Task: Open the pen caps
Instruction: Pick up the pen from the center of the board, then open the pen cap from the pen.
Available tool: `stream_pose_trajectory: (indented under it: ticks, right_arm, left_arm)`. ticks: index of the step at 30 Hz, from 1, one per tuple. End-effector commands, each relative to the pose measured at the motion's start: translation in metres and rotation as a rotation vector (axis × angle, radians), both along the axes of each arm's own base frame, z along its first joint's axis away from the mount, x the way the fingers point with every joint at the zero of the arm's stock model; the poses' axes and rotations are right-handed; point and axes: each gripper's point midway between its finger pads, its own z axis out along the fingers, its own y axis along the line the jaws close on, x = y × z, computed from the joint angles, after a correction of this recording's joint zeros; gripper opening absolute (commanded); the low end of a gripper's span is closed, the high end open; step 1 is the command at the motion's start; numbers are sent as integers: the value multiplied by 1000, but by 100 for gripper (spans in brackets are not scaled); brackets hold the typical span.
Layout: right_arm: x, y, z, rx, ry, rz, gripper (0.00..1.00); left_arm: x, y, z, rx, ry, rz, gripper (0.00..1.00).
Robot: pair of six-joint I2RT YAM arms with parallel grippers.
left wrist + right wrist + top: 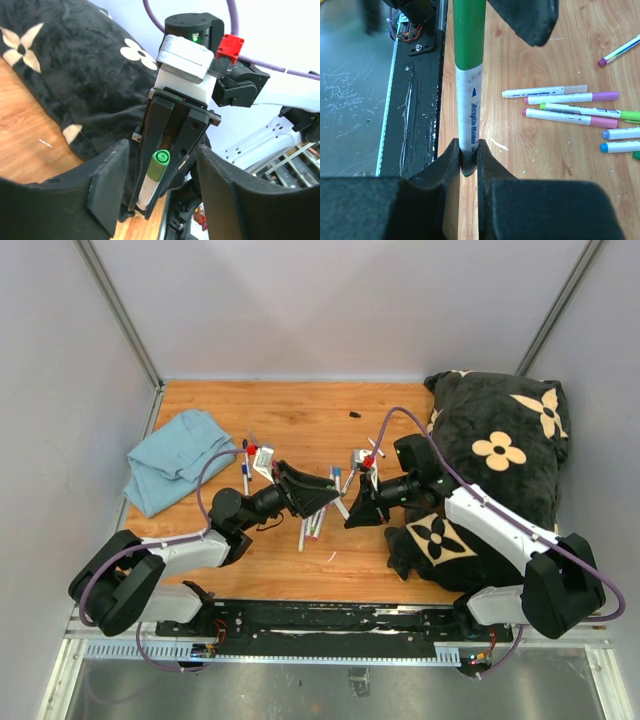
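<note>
My right gripper (468,160) is shut on the tail end of a white marker barrel (470,110) and holds it above the table. The marker's green cap (469,30) points at my left gripper. In the left wrist view the green cap (159,166) sits between the open fingers (107,185) of my left gripper (161,150), and neither finger touches it. In the top view the left gripper (332,492) and the right gripper (352,514) meet tip to tip over the table's middle. Several capped markers (565,100) lie loose on the wood.
A black pillow with cream flowers (500,470) fills the right side of the table. A blue cloth (175,460) lies at the left. More markers (312,523) are scattered under and around the grippers. A small black piece (355,415) lies further back.
</note>
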Motion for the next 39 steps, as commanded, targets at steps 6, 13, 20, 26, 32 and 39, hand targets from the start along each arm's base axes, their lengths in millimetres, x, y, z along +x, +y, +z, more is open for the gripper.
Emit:
stream_pose_trajectory:
  ticks: [6,13,20,26,32,39]
  right_arm:
    - [3,2,10,28,6,18,1]
    - [-2,3,17,53,27,37,18]
    - [4,10,27,90,80,-22,48]
    - [12,12,19,77,111,-80,33]
    - [10,15,14,51,152,-63,1]
    - [12,15,4,18,193,-66,1]
  left_arm:
    - [7,-4,5,-10,-29,0,24]
    - [11,-4,-1,8,-24,15,0]
    - [7,-9,-4,-15,-21,-2,0]
    - [9,-14,-5,-26,-19,-2,0]
    - [33,0,11,-62,-29,70,0]
    - [111,55,55,-129,-45,259,0]
